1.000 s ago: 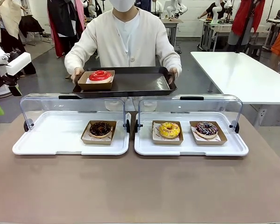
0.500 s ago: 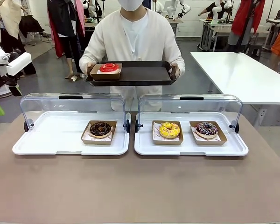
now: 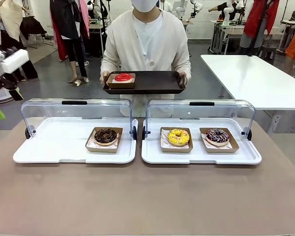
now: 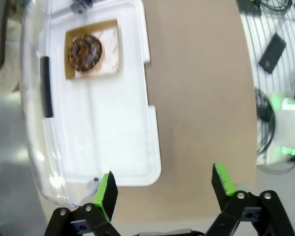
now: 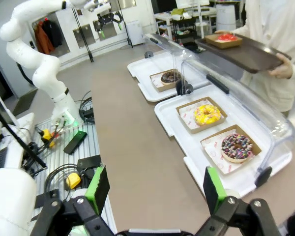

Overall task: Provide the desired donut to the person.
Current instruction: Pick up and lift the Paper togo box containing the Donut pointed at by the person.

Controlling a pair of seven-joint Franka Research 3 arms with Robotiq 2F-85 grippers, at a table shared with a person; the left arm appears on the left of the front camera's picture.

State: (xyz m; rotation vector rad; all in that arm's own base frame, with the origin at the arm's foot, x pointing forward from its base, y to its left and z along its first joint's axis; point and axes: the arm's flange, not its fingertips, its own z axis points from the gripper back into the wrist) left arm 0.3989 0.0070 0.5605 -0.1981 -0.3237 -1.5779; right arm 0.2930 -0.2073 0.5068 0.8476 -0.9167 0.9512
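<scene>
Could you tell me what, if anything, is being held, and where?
Left gripper and right gripper: open, empty. The person's hands hold the dark rectangular tray by its short ends.

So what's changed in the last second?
The person has backed away from the table, carrying the tray with the red donut. The chocolate donut, yellow donut and sprinkled donut stayed put; the left tool and right tool stay open, empty.
</scene>
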